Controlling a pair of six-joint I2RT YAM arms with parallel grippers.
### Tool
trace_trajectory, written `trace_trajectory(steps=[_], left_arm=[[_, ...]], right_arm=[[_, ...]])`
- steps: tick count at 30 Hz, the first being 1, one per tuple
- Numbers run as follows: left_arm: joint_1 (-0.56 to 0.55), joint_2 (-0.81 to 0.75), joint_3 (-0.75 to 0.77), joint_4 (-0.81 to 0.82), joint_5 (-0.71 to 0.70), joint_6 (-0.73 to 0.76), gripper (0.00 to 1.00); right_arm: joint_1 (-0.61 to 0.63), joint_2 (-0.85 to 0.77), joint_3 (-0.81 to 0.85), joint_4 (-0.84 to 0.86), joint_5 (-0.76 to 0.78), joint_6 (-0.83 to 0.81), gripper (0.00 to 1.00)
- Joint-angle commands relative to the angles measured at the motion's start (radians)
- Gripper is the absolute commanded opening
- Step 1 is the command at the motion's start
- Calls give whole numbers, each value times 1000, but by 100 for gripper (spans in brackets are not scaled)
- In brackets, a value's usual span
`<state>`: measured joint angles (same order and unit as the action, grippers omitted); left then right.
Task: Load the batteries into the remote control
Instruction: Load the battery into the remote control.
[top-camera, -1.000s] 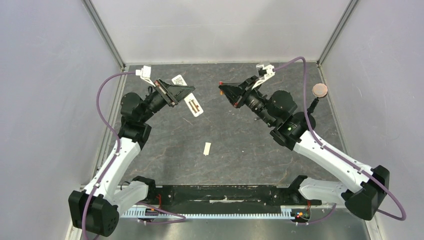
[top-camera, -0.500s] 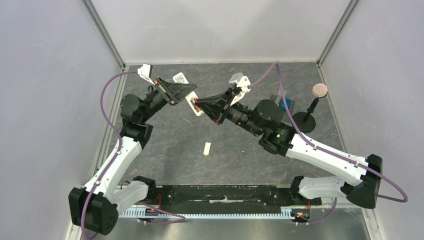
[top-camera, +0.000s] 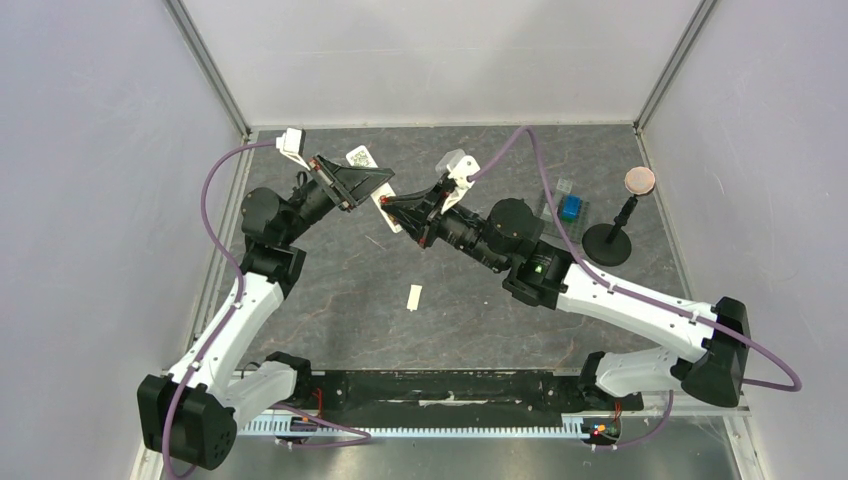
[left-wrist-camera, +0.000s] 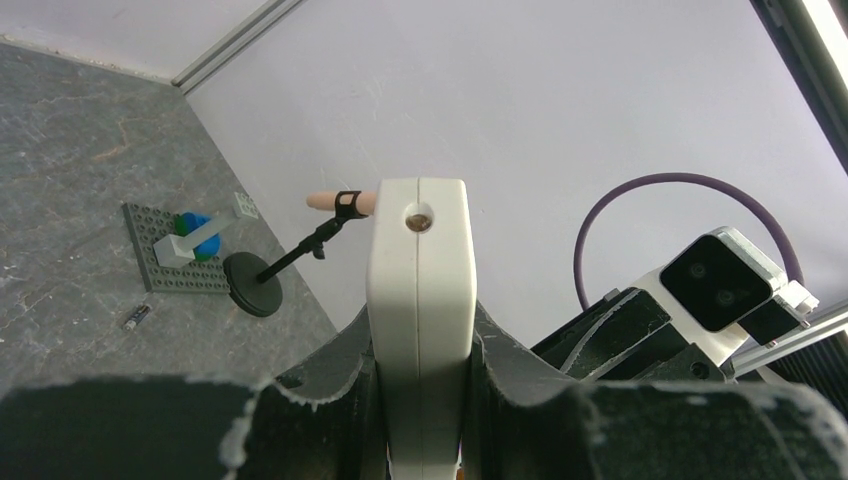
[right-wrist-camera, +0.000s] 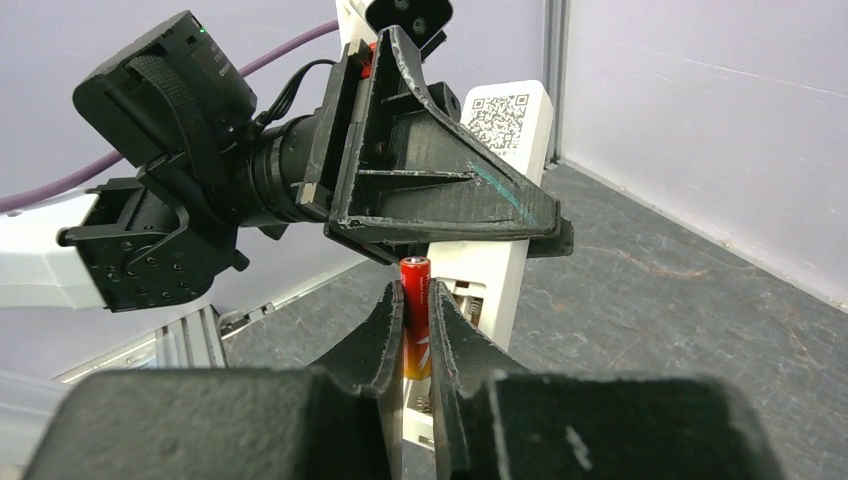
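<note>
Right gripper first, since it sits closest to my wrist lens: its two dark fingers are clenched on the red battery, held upright. Only the red top clears the fingers. The orange lower part shows as a sliver between them, and its bottom end is visible.

Just behind it is the remote control, back toward me, with the code sticker at the top and an opened recess at the lower end. The fingers cover most of that recess, so I cannot tell whether the battery touches the remote.

The left gripper is clamped across the remote's middle, holding it off the table. From the left wrist I get only the remote's narrow end; its button face is out of sight. From above, the battery shows as a bit of red at the right gripper's fingertips.

Farther off, a small white cover piece lies flat mid-table. Beyond the right arm are the blue and grey blocks on a grey plate, beside a black stand. Near that plate lies a tiny dark cylinder, too small for me to identify.
</note>
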<state>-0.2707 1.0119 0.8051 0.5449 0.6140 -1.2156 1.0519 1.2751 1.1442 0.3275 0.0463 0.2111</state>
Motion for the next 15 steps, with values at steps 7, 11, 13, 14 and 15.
trace_trajectory(steps=[7,11,13,14,15], left_arm=[[-4,-29,41,30,41,-31,2],[-4,-29,37,50,37,-54,2],[-4,-30,38,53,32,-58,2],[-4,-32,37,54,28,-60,2],[-4,-34,36,55,22,-59,2]], right_arm=[[6,10,26,30,28,-37,2],[5,11,15,22,28,-32,2],[5,10,10,20,28,-27,3],[6,9,8,18,28,-26,3],[6,9,9,11,28,-26,4]])
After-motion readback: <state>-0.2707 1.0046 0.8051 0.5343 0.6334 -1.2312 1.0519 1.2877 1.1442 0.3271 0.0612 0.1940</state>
